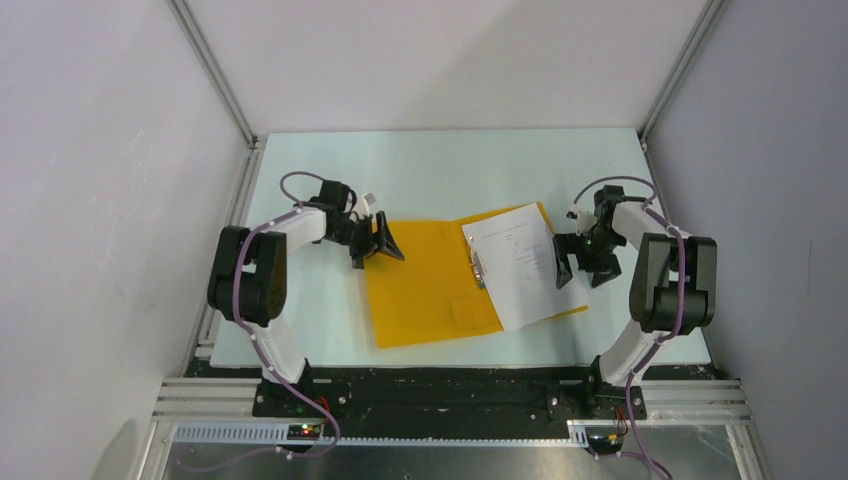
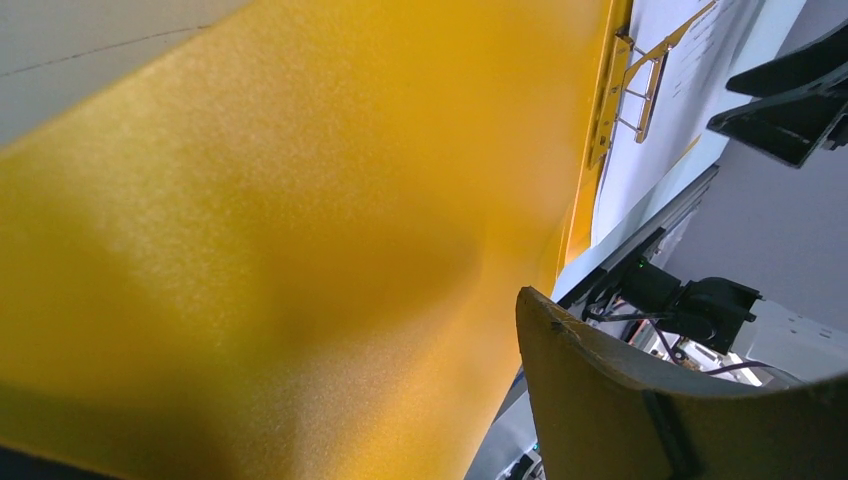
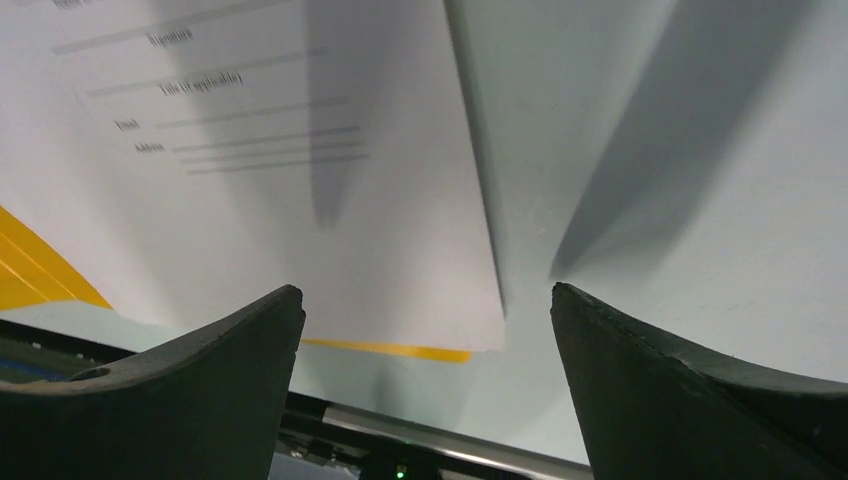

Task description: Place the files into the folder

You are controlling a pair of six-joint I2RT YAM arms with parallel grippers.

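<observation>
The orange-yellow folder [image 1: 425,285] lies open and flat on the table. The files [image 1: 520,265], white printed sheets, rest on its right half beside the metal clip [image 1: 478,265]. My left gripper [image 1: 375,245] is open at the far left corner of the left cover. In the left wrist view that cover [image 2: 300,220] fills most of the picture, and only one finger [image 2: 620,400] shows. My right gripper [image 1: 578,265] stands open at the right edge of the files. In the right wrist view it [image 3: 425,310] straddles the sheets' near corner [image 3: 300,180] without touching them.
The pale table [image 1: 450,165] is bare behind the folder. A black rail [image 1: 450,385] with the arm bases runs along the near edge. White walls with metal frame posts [image 1: 215,70] close in both sides.
</observation>
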